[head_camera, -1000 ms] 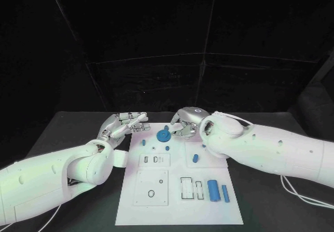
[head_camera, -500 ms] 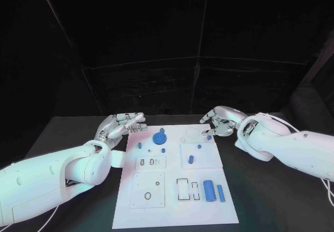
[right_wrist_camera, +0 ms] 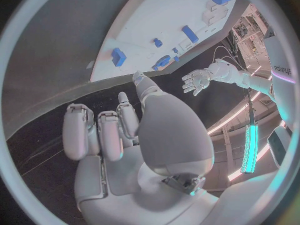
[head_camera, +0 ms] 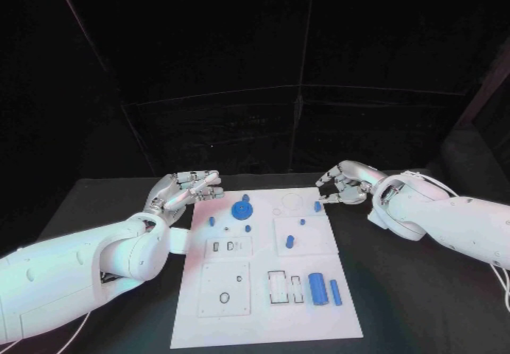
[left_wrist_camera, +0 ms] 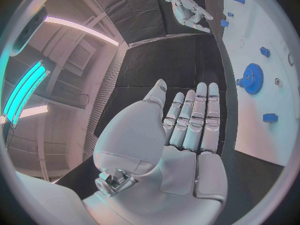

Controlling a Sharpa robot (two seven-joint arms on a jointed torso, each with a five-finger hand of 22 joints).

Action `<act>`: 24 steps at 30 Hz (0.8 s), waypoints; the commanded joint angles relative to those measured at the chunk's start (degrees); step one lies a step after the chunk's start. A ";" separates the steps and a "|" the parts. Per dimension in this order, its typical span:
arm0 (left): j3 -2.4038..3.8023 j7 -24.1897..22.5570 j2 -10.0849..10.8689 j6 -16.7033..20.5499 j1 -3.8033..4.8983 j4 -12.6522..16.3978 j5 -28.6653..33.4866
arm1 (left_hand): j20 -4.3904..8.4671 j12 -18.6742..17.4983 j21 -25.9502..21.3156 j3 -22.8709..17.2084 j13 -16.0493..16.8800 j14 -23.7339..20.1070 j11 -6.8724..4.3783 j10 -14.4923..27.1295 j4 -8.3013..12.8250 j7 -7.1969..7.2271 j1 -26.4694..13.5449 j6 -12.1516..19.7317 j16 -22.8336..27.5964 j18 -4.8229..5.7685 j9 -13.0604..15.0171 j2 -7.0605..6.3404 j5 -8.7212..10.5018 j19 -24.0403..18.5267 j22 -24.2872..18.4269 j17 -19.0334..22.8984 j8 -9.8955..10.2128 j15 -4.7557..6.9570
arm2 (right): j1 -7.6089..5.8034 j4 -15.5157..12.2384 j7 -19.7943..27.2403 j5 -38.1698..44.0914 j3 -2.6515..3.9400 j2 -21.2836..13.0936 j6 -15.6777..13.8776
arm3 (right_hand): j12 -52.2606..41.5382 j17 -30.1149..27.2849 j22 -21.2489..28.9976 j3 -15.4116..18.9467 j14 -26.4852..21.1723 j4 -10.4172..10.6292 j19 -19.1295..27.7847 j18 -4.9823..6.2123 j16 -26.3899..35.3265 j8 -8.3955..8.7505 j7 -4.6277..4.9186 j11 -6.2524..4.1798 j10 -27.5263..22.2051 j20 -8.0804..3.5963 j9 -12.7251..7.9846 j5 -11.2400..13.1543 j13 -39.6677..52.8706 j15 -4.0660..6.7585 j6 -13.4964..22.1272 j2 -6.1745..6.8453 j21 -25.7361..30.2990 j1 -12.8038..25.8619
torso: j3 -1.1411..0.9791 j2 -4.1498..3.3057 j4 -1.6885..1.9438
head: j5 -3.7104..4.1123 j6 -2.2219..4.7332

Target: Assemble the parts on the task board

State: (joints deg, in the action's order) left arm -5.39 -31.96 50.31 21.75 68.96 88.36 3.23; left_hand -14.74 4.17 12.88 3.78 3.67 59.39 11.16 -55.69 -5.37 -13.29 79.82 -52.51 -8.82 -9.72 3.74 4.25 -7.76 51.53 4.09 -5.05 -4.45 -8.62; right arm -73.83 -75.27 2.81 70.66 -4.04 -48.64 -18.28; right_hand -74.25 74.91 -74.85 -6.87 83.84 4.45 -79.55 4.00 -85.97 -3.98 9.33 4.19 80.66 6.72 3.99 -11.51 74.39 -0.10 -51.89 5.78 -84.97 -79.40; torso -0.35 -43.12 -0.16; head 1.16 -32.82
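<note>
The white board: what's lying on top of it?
On the board: a blue gear, small blue pieces, a blue cylinder beside a thinner bar. Neither hand covers it.

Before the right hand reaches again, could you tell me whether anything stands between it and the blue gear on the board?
Nothing visible blocks it. The right hand hovers empty at the task board's far right corner; only low parts lie before the blue gear.
</note>
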 commanded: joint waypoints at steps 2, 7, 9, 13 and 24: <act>0.03 -0.84 -0.14 -0.82 0.05 -0.15 -0.12 | -0.06 -0.09 -0.24 0.06 0.01 0.32 -0.10 -0.32 0.35 -0.52 0.00 -0.22 0.18 -0.79 -0.01 -0.08 -0.04 0.38 -0.09 -0.09 0.31 0.09 | 0.46 0.96 2.03 -1.75 0.00 0.35 1.95 | 0.16 5.68 0.13 0.12 4.11 -0.34 -0.04 -0.74 -0.09 -0.13 0.00 0.00 0.08 -0.23 0.06 -0.38 -0.20 0.06 -0.36 0.00 0.03 -0.64 | -0.03 -0.01 -0.08 | 0.04 -0.11; 0.03 -0.98 -0.27 -0.76 0.01 -0.35 -0.12 | -0.05 -0.06 -0.30 0.03 0.02 0.37 -0.15 -0.44 0.37 -0.46 -0.07 -0.33 0.24 -0.79 0.00 -0.01 -0.03 0.43 -0.11 -0.10 0.28 0.12 | 0.97 1.57 1.94 -1.94 -0.01 0.58 2.37 | 0.29 5.63 0.07 0.14 4.10 -0.33 -0.08 -0.76 -0.07 -0.13 0.02 0.01 0.00 -0.23 0.06 -0.43 -0.32 0.06 -0.36 -0.04 0.01 -0.64 | -0.04 -0.06 0.01 | 0.14 -0.14; 0.03 -1.00 -0.33 -0.77 -0.02 -0.42 -0.12 | -0.05 -0.06 -0.30 0.03 0.02 0.37 -0.15 -0.44 0.37 -0.46 -0.07 -0.33 0.24 -0.79 0.00 -0.01 -0.03 0.43 -0.11 -0.10 0.28 0.12 | 1.15 1.77 1.93 -1.98 -0.02 0.67 2.44 | 0.29 5.63 0.07 0.14 4.10 -0.33 -0.08 -0.76 -0.07 -0.13 0.02 0.01 0.00 -0.23 0.06 -0.43 -0.32 0.06 -0.36 -0.04 0.01 -0.64 | -0.02 -0.05 -0.01 | 0.26 -0.20; 0.03 -1.02 -0.45 -0.78 -0.08 -0.55 -0.12 | -0.05 -0.06 -0.30 0.03 0.02 0.37 -0.15 -0.44 0.37 -0.46 -0.07 -0.33 0.24 -0.79 0.00 -0.01 -0.03 0.43 -0.11 -0.10 0.28 0.12 | 1.36 2.28 1.91 -2.02 -0.02 0.96 2.45 | 0.31 5.73 0.01 0.20 4.12 -0.29 -0.12 -0.77 -0.11 -0.11 0.06 0.04 -0.03 -0.23 0.05 -0.51 -0.34 0.05 -0.35 -0.08 0.00 -0.59 | -0.07 -0.05 -0.01 | 0.31 -0.21; 0.03 -0.95 -0.78 -0.84 -0.22 -0.75 -0.12 | -0.05 -0.06 -0.30 0.03 0.02 0.37 -0.15 -0.44 0.37 -0.46 -0.07 -0.33 0.24 -0.79 0.00 -0.01 -0.03 0.43 -0.11 -0.10 0.28 0.12 | 2.10 3.81 1.74 -1.87 -0.02 2.14 3.86 | 0.33 5.78 0.02 0.26 4.13 -0.39 -0.11 -0.77 -0.12 -0.15 0.10 0.08 -0.08 -0.22 0.06 -1.07 -0.30 0.00 -0.54 -0.59 0.02 -0.86 | 0.01 -0.07 0.17 | 0.33 -0.37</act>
State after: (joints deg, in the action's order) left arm -5.41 -32.07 49.59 21.64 68.71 87.63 3.23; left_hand -14.74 4.17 12.88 3.78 3.67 59.39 11.16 -55.69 -5.37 -13.29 79.82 -52.51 -8.82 -9.72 3.74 4.25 -7.76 51.53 4.04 -5.09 -4.45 -8.62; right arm -71.78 -71.55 4.08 68.92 -4.08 -46.59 -15.76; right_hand -74.25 74.91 -74.81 -6.71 83.84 4.29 -79.55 4.00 -85.97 -3.98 9.52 4.19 80.65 6.73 3.98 -12.32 74.12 -0.10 -52.08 5.40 -84.97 -79.78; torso -0.35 -43.17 -0.10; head 1.55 -33.13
